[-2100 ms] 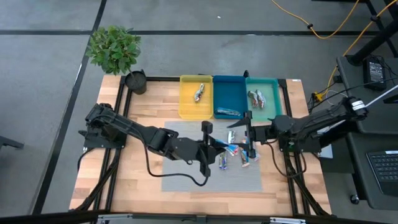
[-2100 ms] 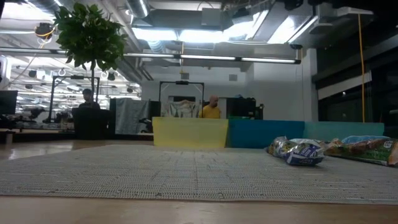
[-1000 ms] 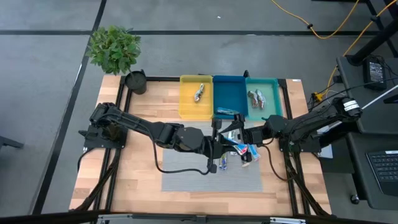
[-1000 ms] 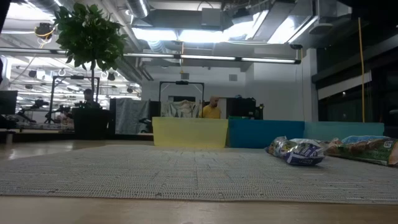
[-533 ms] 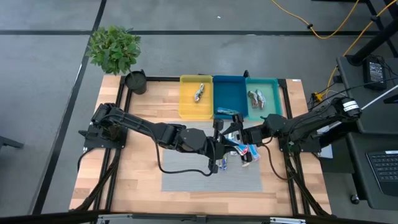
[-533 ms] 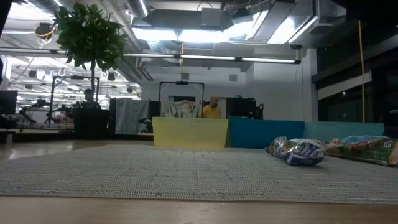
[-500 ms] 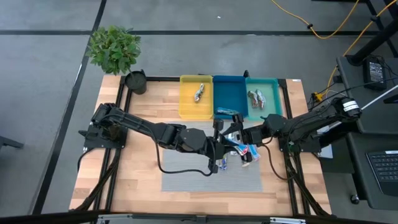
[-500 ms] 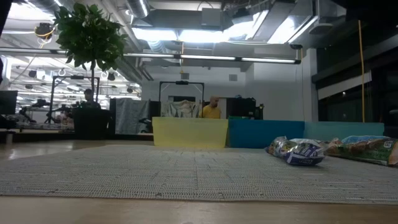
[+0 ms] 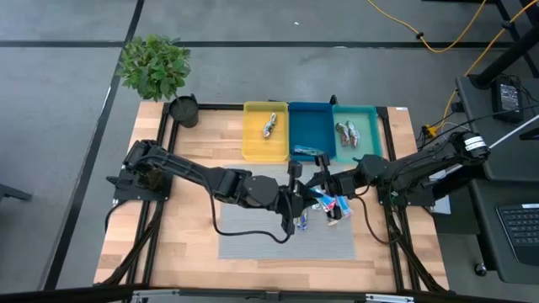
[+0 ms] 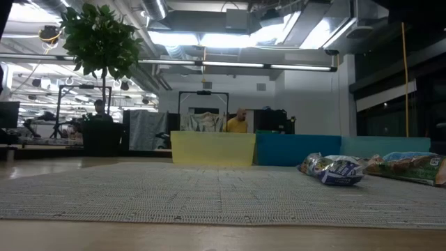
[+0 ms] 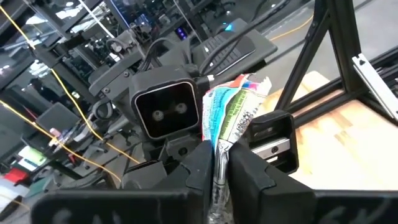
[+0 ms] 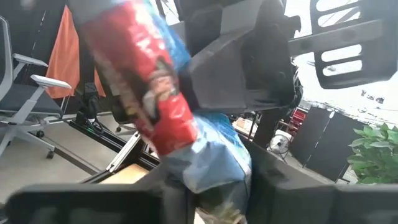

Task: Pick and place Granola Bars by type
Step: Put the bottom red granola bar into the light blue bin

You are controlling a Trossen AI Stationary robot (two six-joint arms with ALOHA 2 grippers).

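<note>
With my left gripper [image 11: 219,163] clamped on one granola bar [image 11: 231,118] and my right gripper [image 12: 214,186] on the same red-blue bar [image 12: 149,93], nose to nose just in front of the blue tray [image 9: 308,126], I think they are passing it from left to right.

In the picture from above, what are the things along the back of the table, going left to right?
Leafy plant → black pot → yellow tray → blue tray → green tray.
</note>
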